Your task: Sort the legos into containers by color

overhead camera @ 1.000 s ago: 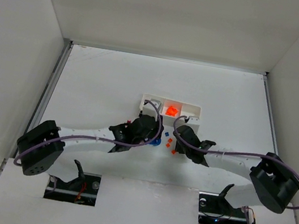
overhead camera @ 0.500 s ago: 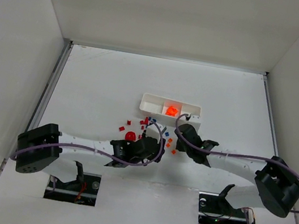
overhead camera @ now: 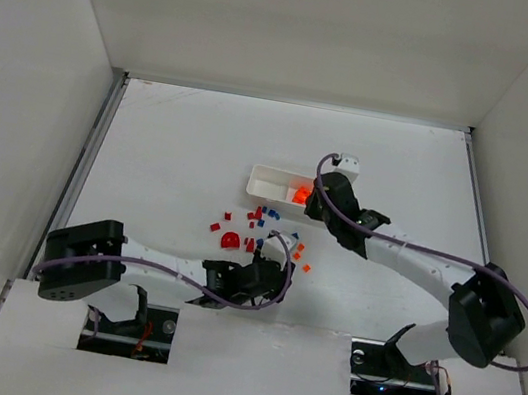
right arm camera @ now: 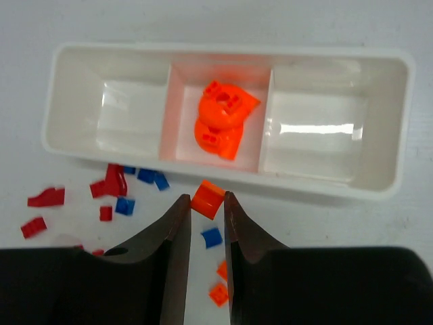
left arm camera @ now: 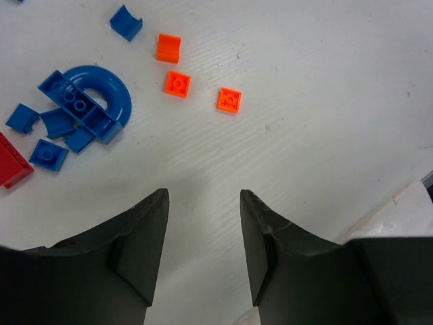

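The white tray (right arm camera: 223, 170) has three compartments; the middle one holds orange legos (right arm camera: 223, 122), the outer two are empty. My right gripper (right arm camera: 206, 198) is shut on a small orange lego (right arm camera: 208, 198), held just in front of the tray's near wall; it is hidden in the top view (overhead camera: 316, 202). Loose red (right arm camera: 115, 181), blue (right arm camera: 212, 237) and orange legos lie on the table near the tray. My left gripper (left arm camera: 203, 196) is open and empty, above bare table. A blue arch piece (left arm camera: 91, 101) and orange squares (left arm camera: 177, 83) lie ahead of it.
The scattered legos (overhead camera: 254, 224) lie between the two arms in the top view. White walls enclose the table on three sides. The left arm (overhead camera: 161, 267) stretches along the near edge.
My right gripper has lifted and moved back toward the tray with the orange lego. My left arm has pulled back toward the near edge, uncovering the scattered legos.
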Available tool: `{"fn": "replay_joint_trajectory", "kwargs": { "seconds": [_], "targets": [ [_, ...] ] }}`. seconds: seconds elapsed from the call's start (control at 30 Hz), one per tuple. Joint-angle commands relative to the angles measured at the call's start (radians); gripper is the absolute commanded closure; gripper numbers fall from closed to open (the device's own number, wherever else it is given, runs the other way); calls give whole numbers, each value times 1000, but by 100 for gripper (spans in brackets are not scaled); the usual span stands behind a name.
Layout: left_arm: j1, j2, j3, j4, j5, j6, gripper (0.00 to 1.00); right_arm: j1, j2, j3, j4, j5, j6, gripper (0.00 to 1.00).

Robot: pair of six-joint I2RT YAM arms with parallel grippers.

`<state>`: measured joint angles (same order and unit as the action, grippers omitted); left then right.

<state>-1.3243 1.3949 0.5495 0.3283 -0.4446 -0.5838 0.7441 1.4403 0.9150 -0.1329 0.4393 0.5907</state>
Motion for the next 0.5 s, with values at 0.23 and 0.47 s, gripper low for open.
{"fn": "replay_joint_trajectory", "kwargs": {
  "seconds": [0.23, 0.47],
  "targets": [
    [-31, 102, 10, 118, -19, 18, 56, -44, 236, 231, 38, 19, -49, 66],
    [-31, 168, 61, 137, -20, 61, 56, -42, 157, 182, 52, 36, -40, 55]
  ]
}}
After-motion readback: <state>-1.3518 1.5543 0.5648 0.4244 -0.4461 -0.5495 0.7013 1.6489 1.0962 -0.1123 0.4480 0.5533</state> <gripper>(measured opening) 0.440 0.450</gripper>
